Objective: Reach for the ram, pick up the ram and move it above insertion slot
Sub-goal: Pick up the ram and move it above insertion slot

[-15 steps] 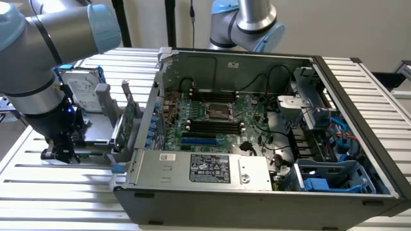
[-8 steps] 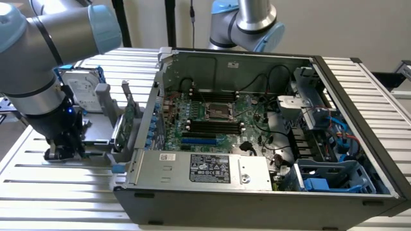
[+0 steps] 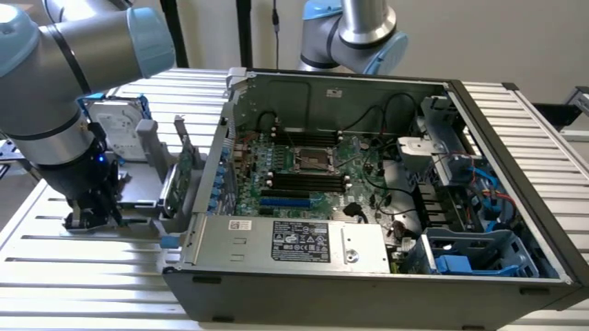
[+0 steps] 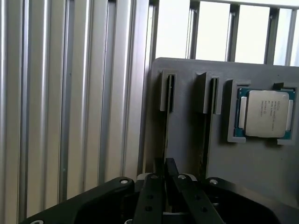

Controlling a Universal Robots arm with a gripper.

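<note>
Seemingly the pincer (image 4: 166, 181) is clenched on the ram (image 4: 164, 140), which stands edge-on in a slot of the grey holder (image 4: 187, 135) on the worktop (image 4: 70, 93). Light, stiff and fragile, it is probably best pinched mid-length across its flat faces. The arm (image 3: 55, 117) points its wrist straight down beside the computer case (image 3: 368, 276).

We log slatted metal table (image 3: 83, 276), grey slotted holder (image 4: 254, 172) on it under the gripper (image 4: 169, 170), open computer case (image 3: 368, 293) resting near that gripper.
</note>
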